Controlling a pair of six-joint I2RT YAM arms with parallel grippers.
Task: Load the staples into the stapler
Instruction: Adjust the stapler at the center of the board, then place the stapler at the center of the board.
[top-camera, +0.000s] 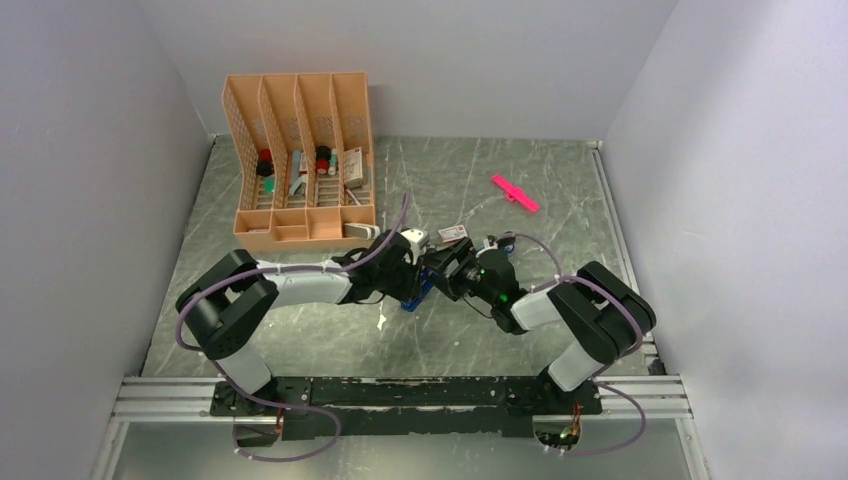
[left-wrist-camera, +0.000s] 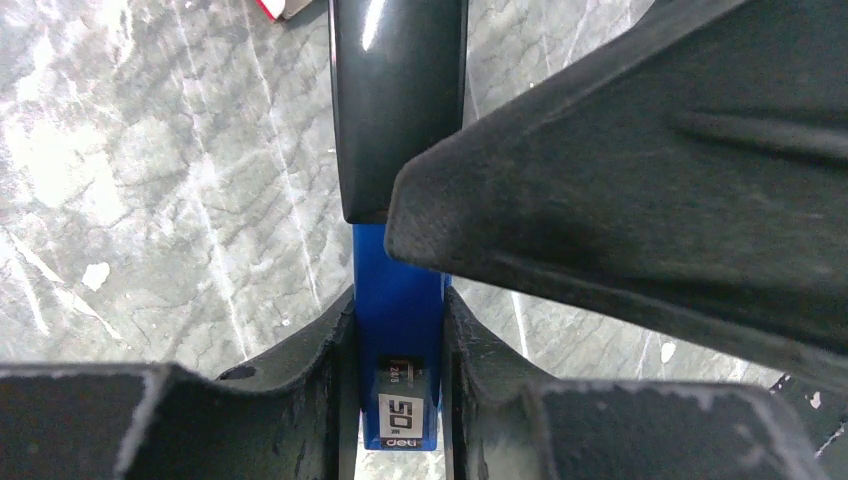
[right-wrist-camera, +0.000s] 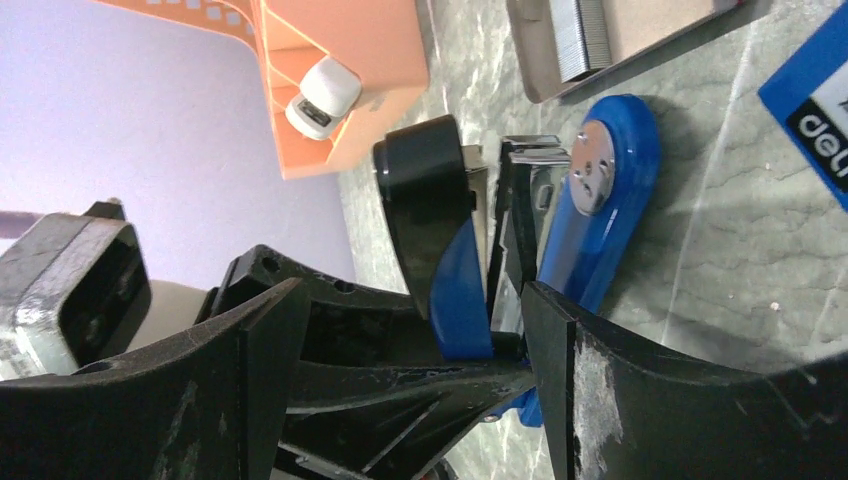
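- Left jaws clamp the rear of the blue-and-black plastic stapler (left-wrist-camera: 398, 300).
- Right jaws stand apart, straddling its lifted black lid (right-wrist-camera: 420, 190); best to close squarely and swing it fully back off the channel.
- Silvery-grey metal staples (right-wrist-camera: 578, 38) lie in their open cardboard box (right-wrist-camera: 650, 25) at the stapler's 1 o'clock, on the grey marbled table (right-wrist-camera: 720, 230).

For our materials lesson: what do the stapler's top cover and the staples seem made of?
Stapler's top cover: likely glossy black plastic, showing smooth highlights. Staples: apparently bare grey metal, a finely ribbed strip.
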